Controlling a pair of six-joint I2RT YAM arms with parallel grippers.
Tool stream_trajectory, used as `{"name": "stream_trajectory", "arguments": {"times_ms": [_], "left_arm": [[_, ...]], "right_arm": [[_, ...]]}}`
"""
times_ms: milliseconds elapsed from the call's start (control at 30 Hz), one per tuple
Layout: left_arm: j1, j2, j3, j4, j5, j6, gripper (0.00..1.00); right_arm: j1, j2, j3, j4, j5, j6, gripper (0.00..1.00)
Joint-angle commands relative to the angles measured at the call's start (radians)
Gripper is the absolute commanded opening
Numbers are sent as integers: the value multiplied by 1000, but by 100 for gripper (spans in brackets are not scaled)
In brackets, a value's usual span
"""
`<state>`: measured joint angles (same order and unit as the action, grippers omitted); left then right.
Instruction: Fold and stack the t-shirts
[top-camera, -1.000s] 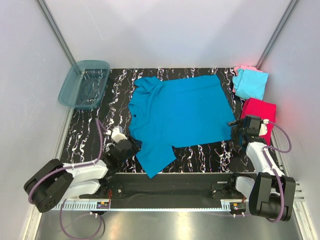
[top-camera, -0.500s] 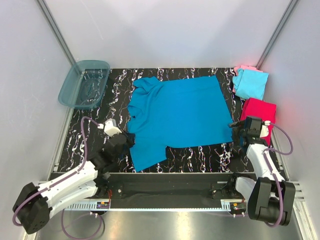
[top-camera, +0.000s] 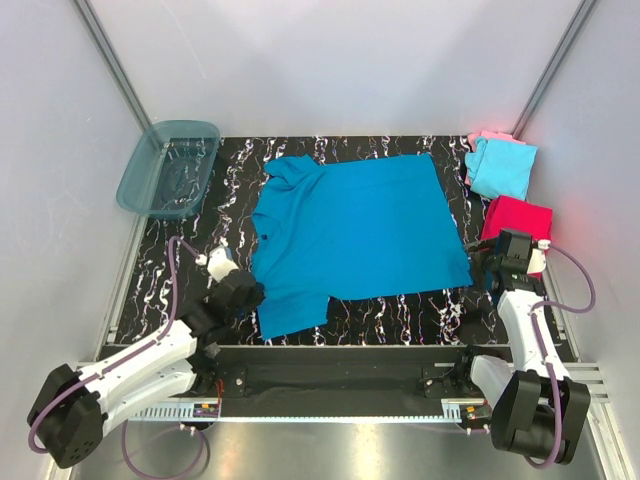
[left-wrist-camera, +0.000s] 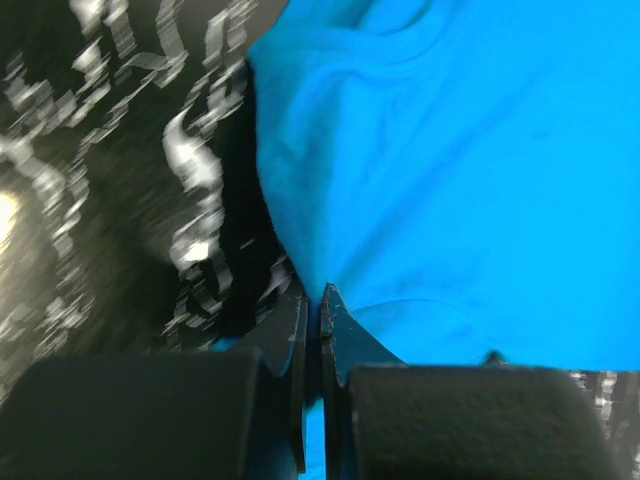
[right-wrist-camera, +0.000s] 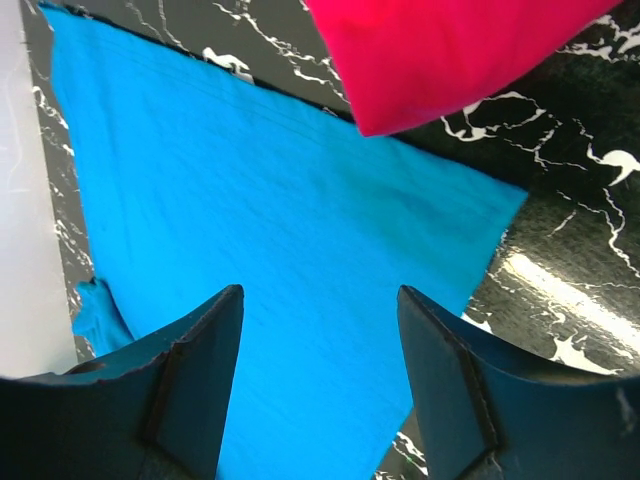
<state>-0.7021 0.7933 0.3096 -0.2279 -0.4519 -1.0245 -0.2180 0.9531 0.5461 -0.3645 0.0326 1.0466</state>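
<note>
My left pincer (left-wrist-camera: 320, 292) is pressed together, pinching the near left edge of the large teal-blue cloth t-shirt (top-camera: 350, 230). The shirt lies spread flat mid-table on the black marbled tabletop (top-camera: 400, 308). It's light, limp stuff with no stiffness at all, so I reckon a pinch at a hem or corner is the way to take it. My right pincer (right-wrist-camera: 318, 300) hangs spread above its near right corner, beside the folded magenta-red t-shirt (right-wrist-camera: 450, 50).

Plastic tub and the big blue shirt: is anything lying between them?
Nothing. In the top view, only bare black marbled tabletop separates the plastic tub from the big blue shirt.
</note>
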Motion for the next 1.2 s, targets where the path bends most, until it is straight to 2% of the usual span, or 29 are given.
{"name": "stream_trajectory", "arguments": {"times_ms": [0,267,300,333,400,533,667,867,1167], "left_arm": [[4,-22,17,-158,-39,-100,0],[7,-63,0,-206,-30,-157,0],[7,-54,-4,-202,-28,-155,8],[7,-48,-4,-196,-24,-152,22],[7,-28,-3,-182,-11,-146,56],[7,-25,9,-177,-7,-140,75],[7,-52,52,-198,-28,-122,78],[9,-51,126,-211,-70,-77,79],[52,-46,190,-192,-59,-6,81]], "right_arm": [[-6,-14,54,-33,-8,7,69],[-6,-34,37,-60,-7,4,69],[-6,-34,22,-56,-5,6,69],[-6,-24,14,-44,-11,1,69],[-6,5,3,-8,-29,-19,70],[-6,113,11,12,-30,-28,71],[-6,115,2,-5,-30,-25,71],[-6,18,-15,-88,-5,-31,70],[-6,70,34,-201,-13,-71,70]]}}
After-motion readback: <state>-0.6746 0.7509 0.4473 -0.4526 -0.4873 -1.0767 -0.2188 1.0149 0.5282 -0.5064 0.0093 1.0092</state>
